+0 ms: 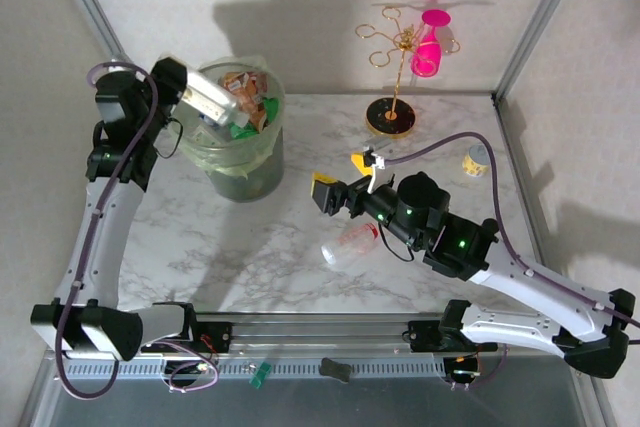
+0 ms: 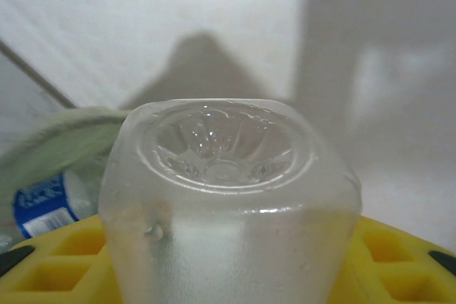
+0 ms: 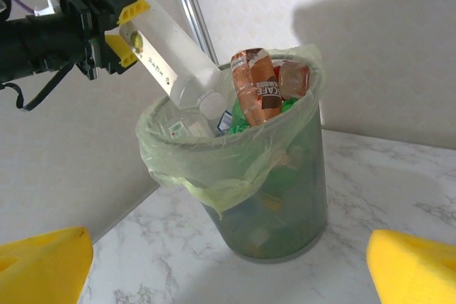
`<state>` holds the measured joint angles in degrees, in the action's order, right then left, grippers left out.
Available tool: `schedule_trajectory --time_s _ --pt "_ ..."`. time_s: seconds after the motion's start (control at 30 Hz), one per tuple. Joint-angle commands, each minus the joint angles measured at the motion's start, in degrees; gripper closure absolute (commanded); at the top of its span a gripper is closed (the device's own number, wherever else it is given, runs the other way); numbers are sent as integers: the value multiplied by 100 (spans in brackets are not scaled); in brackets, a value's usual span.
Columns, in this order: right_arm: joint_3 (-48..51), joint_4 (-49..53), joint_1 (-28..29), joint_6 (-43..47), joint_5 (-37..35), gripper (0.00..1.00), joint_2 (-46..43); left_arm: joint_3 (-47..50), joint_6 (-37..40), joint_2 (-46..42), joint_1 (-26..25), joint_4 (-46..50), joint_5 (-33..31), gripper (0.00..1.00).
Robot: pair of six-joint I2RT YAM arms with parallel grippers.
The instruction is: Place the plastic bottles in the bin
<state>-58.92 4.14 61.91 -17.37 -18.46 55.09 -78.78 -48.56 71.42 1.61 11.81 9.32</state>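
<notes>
The left claw (image 3: 127, 30) gripped a clear bottle (image 3: 174, 58), tilted neck-down over the bin (image 3: 285, 197). The right claw (image 1: 343, 175) stood wide open, empty, above the bench (image 1: 250, 247).

Bin (image 1: 247, 175): pale green see-through round basket w/ thin bag liner folded over the rim. It stands upright at the far left of the table (image 1: 250, 257), packed approx. to the rim w/ bottles & wrappers. A brown-label bottle (image 3: 256, 89) sticks up above the rim, tilted. A blue-label bottle (image 2: 44, 203) shows just inside the rim. A clear square bottle (image 1: 208, 99), looking empty, is pinched at its base end in my L pincer (image 3: 127, 30); it slants down, far end dipping inside the bin's rim. A round clear bottle (image 1: 350, 243) w/ reddish cap lies on its side on the table, well apart from the bin.
</notes>
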Motion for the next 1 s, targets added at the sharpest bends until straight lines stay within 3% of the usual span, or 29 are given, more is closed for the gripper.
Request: schedule_trajectory --time_s 0.0,0.3,0.4,0.5,0.63,0.8,0.97 --pt "71 128 47 -22 -203 1 -69 158 -187 51 194 -231 69 60" --pt "172 353 45 -30 -606 1 -51 1070 -157 122 172 -400 514 60" --pt "162 360 49 -24 -641 1 39 1078 80 153 156 -184 317 48" --pt "113 368 45 -21 -682 2 131 1034 236 118 123 -81 80 24" --pt "-22 544 49 -133 -891 1 275 594 490 17 90 306 -561 14" --pt "-94 761 43 -333 -1181 1 370 114 876 -198 -125 516 -1337 16" --pt "40 896 41 -799 -1427 1 454 123 1326 -177 -510 454 -1547 31"
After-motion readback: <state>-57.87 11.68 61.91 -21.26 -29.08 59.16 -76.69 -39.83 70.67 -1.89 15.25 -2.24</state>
